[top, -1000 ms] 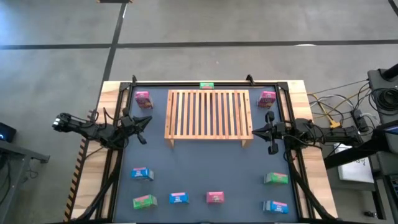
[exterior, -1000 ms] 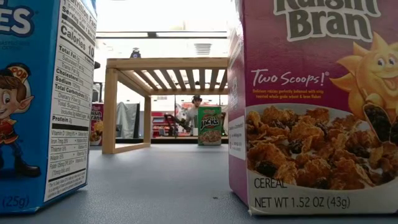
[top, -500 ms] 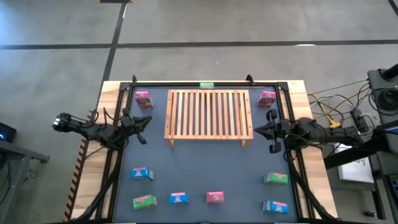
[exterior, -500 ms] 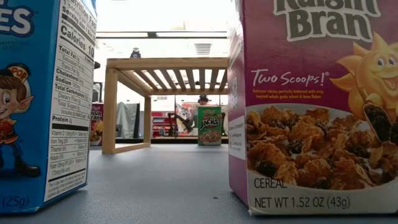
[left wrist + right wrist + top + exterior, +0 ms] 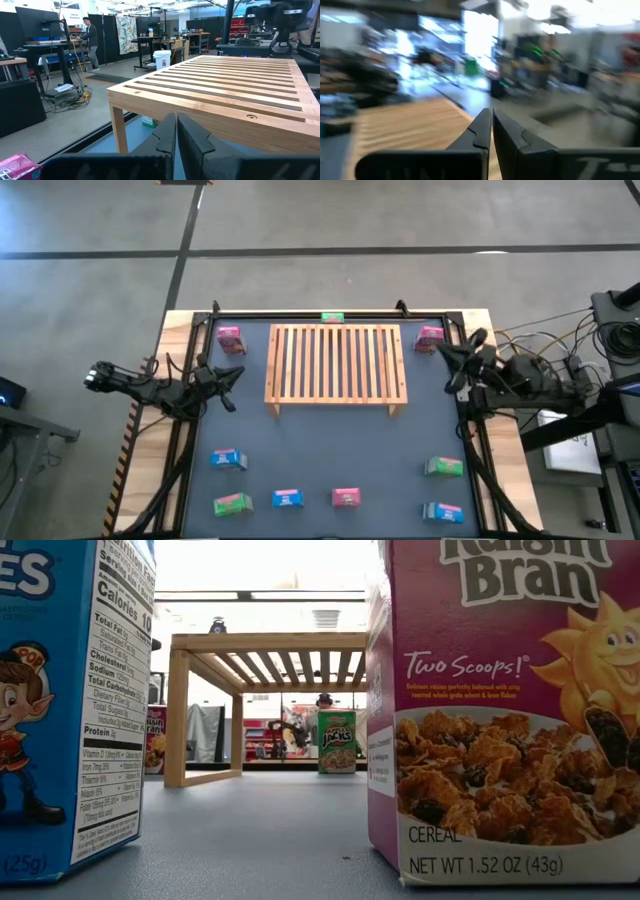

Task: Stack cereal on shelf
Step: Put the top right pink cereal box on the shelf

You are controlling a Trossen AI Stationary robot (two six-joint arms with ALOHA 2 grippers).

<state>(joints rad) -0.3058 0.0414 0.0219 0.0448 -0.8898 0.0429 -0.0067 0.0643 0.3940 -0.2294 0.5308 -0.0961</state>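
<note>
- Cereal boxes lie scattered on the dark surface point(image 5: 340, 440) around the shelf point(image 5: 336, 366), none on it yet: a pink box point(image 5: 231, 338) and another pink box point(image 5: 430, 337) at the shelf's far corners, a green box point(image 5: 332, 318) behind it, and six more along the near side, among them a blue box point(image 5: 227, 459) and a green box point(image 5: 443, 468).
- They look like light, thin cardboard, likely stiff enough for a gentle pinch across the narrow sides, but easy to dent or tip over.
- Right end effector point(image 5: 462, 352) hovers just beside the pink box at the far right corner, its fingers point(image 5: 487, 131) pressed together and empty.
- Left end effector point(image 5: 232, 386) waits by the shelf's left edge, fingers point(image 5: 172, 137) likewise closed on nothing.
- Slatted top appears flat, bare and steady for stacking.
- Beyond the surface is a workshop with desks, monitors and a person point(image 5: 90, 44) standing well away.
</note>
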